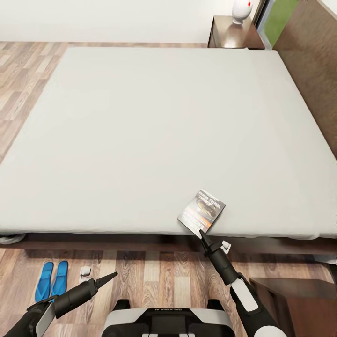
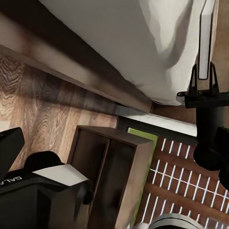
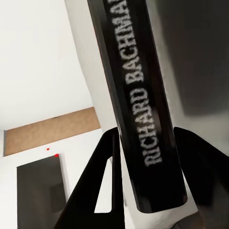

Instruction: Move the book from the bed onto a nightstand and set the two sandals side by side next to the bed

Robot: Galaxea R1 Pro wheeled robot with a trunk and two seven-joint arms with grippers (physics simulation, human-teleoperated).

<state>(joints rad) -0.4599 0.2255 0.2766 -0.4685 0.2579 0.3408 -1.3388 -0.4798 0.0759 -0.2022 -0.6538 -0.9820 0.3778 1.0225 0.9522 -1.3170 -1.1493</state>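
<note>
Book (image 1: 201, 211) is held up in the air above bed (image 1: 159, 131) near edge. Right pincer (image 1: 202, 235) straddles its spine, clamped. Left pincer (image 1: 111, 276) idle, looks narrow. Sandals (image 1: 52, 280) paired on floor beside bed. Nightstand (image 1: 234, 35) far corner.

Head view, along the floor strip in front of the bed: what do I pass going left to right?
The two sandals → left gripper → right gripper at the book → the nightstand at the right edge.
</note>
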